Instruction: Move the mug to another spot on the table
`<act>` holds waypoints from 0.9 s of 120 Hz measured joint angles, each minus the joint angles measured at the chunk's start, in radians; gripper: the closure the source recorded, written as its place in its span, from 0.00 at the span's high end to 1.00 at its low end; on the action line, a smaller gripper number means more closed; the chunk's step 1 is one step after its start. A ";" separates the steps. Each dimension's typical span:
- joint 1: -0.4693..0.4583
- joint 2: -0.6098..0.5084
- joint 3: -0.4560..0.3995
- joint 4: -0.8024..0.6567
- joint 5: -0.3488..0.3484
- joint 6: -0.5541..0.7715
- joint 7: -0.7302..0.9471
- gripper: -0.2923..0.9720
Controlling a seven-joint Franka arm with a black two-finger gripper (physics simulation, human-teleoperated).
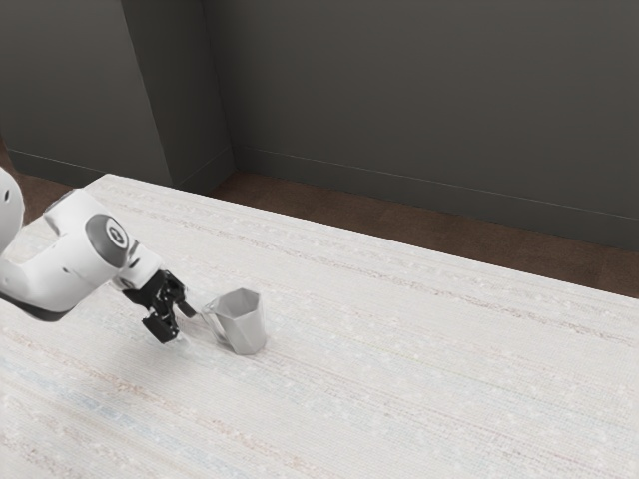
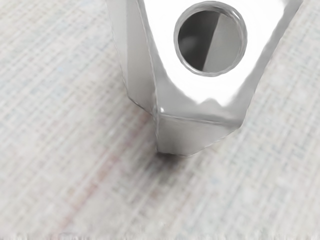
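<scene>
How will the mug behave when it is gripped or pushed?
The mug looks rigid and glossy, so it may slip in a loose grip. It stands upright on a base narrower than its rim, so a high push could tip it. Its flat facets should limit rolling.

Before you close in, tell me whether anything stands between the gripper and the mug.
Nothing visible does. The gripper sits just to the exterior view's left of the mug, with a short stretch of bare table between them.
</scene>
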 joint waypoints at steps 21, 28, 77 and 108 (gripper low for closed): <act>0.019 -0.089 0.048 -0.010 0.002 -0.039 0.001 0.76; 0.022 -0.116 0.070 -0.011 0.007 -0.053 -0.002 0.76; 0.061 -0.242 0.114 0.156 0.546 -0.311 -0.366 0.77; -0.028 -0.296 0.025 0.435 0.696 -0.649 -0.790 0.77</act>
